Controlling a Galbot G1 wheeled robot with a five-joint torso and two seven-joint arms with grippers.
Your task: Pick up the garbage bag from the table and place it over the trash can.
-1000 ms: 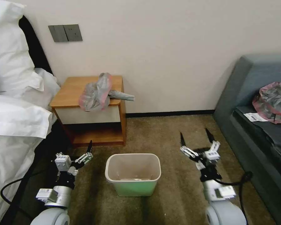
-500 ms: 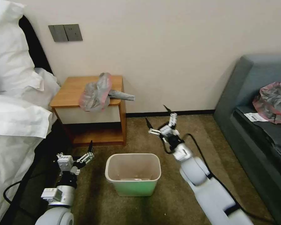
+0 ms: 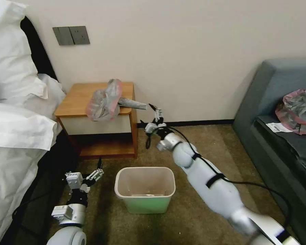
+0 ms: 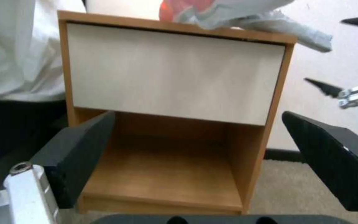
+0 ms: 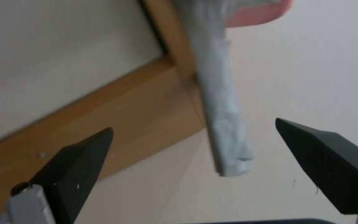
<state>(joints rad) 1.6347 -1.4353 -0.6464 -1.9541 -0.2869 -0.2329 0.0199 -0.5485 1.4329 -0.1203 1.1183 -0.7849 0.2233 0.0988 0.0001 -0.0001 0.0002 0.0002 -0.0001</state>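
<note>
Two arms: right gripper stretched toward the table, left gripper low over the carpet at about 9 o'clock of the can.
Bag: grey bag heaped on the tabletop's front right part, pink rim hanging over the drawer front.
Tail: a twisted grey tail sticks out past the table's right edge, pointing to 3 o'clock, unsupported in the air.
Key relation: tail tip lies at about 10 o'clock from the right gripper, just beside it; in the right wrist view the tail hangs between the two fingertips, not yet touched.
Right fingers: apart, nothing held.
Left fingers: apart, empty, facing the drawer front.
Nearer arm: right, by far.
Surface: smooth wooden top; thin film should slide off easily, I judge.
Room: wall close behind the tail, table side close by; sofa well apart at 3 o'clock.
</note>
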